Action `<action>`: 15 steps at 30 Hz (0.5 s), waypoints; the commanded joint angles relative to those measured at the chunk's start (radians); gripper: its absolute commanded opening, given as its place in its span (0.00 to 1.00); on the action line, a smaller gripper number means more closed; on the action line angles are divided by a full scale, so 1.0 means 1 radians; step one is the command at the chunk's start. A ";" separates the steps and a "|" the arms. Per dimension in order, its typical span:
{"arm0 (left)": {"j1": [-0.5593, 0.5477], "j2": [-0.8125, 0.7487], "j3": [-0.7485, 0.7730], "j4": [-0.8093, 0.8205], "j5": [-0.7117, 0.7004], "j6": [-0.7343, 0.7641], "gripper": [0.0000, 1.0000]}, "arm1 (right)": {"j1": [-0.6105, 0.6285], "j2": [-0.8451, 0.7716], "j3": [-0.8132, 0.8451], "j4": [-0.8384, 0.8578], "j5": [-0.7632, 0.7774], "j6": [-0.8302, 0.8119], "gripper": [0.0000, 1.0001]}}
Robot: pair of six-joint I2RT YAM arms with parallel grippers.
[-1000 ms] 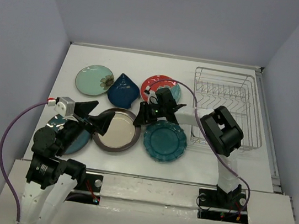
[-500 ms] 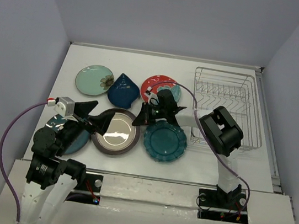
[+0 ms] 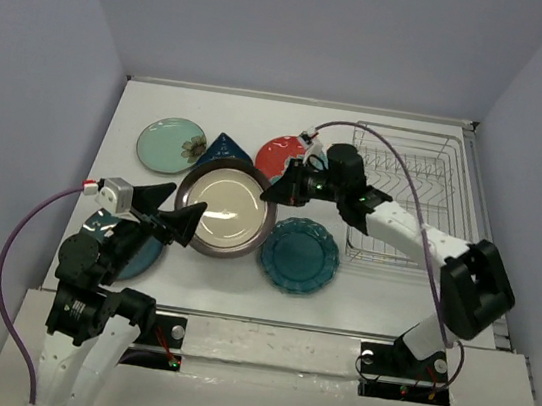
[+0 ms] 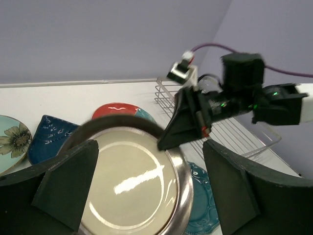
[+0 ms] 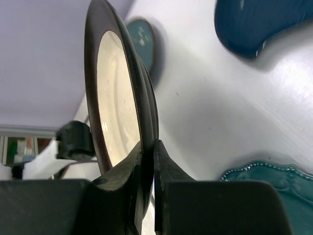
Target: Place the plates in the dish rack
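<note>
My right gripper point(image 3: 275, 189) is shut on the right rim of the cream plate with brown rim point(image 3: 225, 207) and holds it tilted up off the table; the wrist view shows the jaws point(image 5: 149, 152) pinching the rim point(image 5: 115, 107). My left gripper point(image 3: 173, 218) is open and empty, just left of and below that plate point(image 4: 132, 186). The mint-green plate point(image 3: 171, 144), navy teardrop plate point(image 3: 224, 144), red plate point(image 3: 283, 151), teal scalloped plate point(image 3: 299, 255) and blue-teal round plate point(image 3: 135, 253) lie flat. The dish rack point(image 3: 409, 192) holds no plates.
The navy plate is partly hidden behind the lifted plate. The blue-teal plate lies partly under my left arm. The rack stands against the table's right edge, a white wall behind it. The teal scalloped plate point(image 5: 264, 174) lies nearer to me and a little further right than my right gripper.
My right gripper has lifted the cream plate off the table, tilted it up and carried it toward the far side. The right arm has stretched out. The left gripper has barely moved.
</note>
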 commanded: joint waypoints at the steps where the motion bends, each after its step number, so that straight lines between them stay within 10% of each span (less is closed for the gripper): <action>1: 0.003 -0.025 -0.008 0.034 0.008 0.005 0.99 | -0.140 -0.248 0.018 0.081 0.062 0.052 0.07; 15: -0.075 -0.103 -0.002 0.023 -0.024 0.012 0.99 | -0.862 -0.522 0.047 -0.228 0.438 0.013 0.07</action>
